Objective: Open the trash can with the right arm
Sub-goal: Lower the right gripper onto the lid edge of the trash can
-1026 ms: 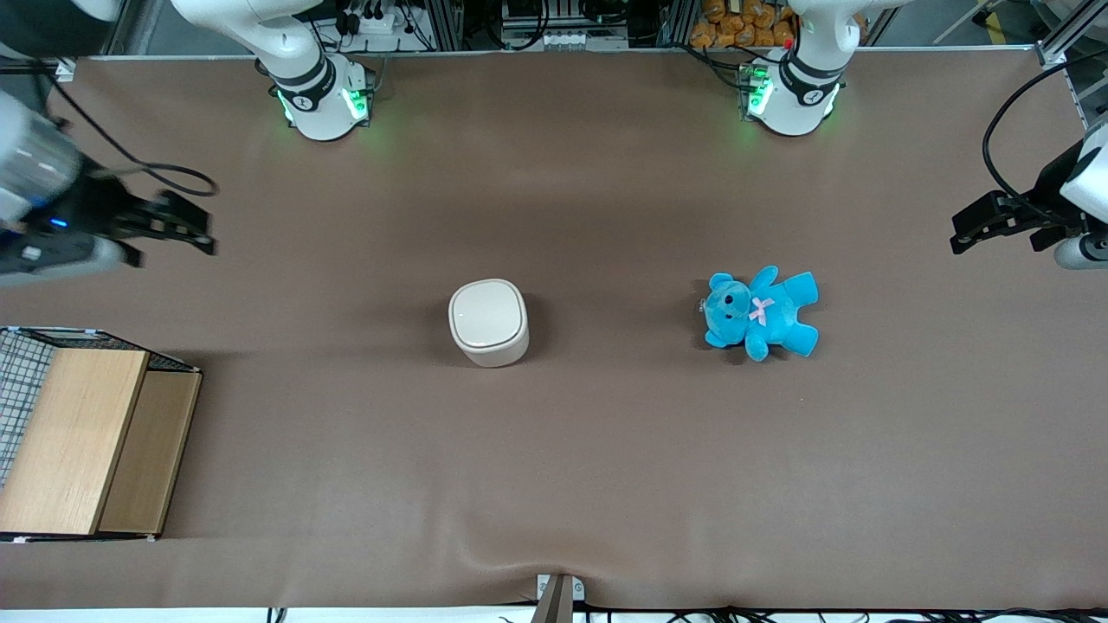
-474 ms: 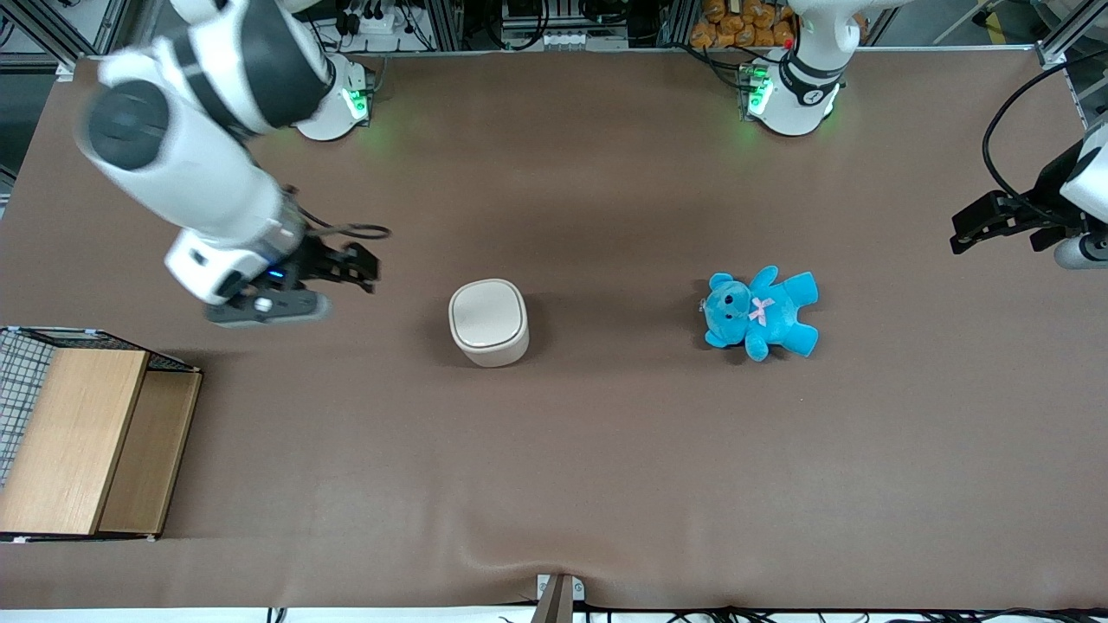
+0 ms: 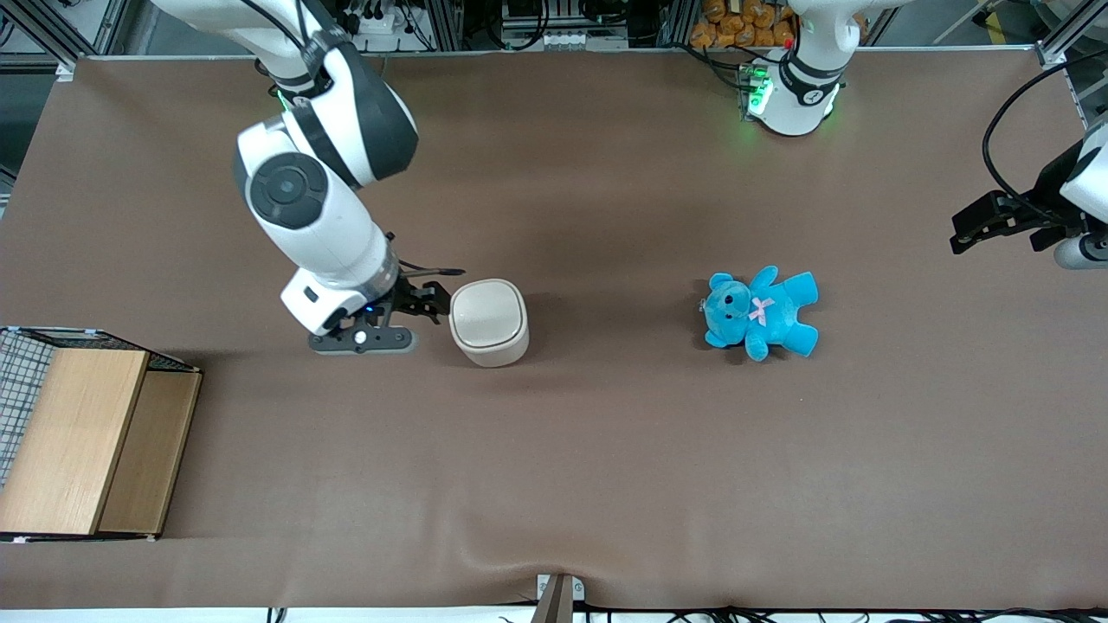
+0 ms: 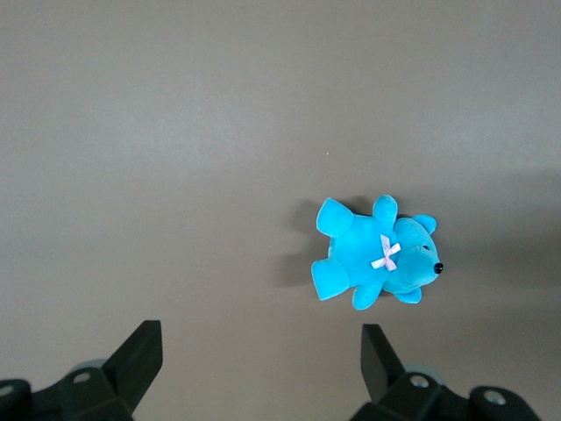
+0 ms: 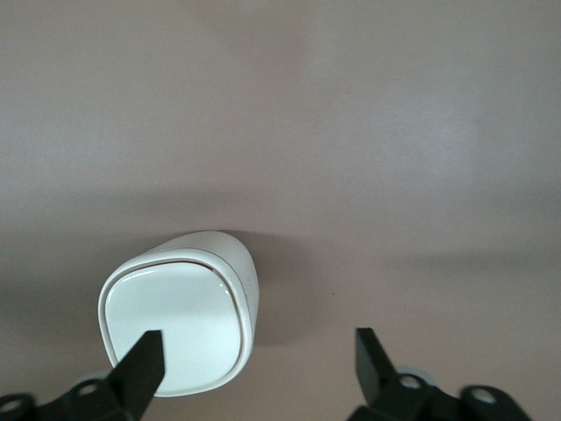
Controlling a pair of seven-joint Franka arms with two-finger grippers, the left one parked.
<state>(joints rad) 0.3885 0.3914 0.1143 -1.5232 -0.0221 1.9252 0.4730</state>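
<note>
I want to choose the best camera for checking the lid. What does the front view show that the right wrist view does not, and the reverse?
Only the front view shows the right arm, the blue teddy bear toward the parked arm's end, and the wooden box; it places the hand beside the trash can. Only the right wrist view shows one of the hand's fingers over the trash can. Both show the lid shut and the brown table.

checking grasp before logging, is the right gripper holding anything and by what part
Nothing is held. The gripper is open, hovering beside the trash can toward the working arm's end, with nothing between its fingers. The trash can's lid is shut.
</note>
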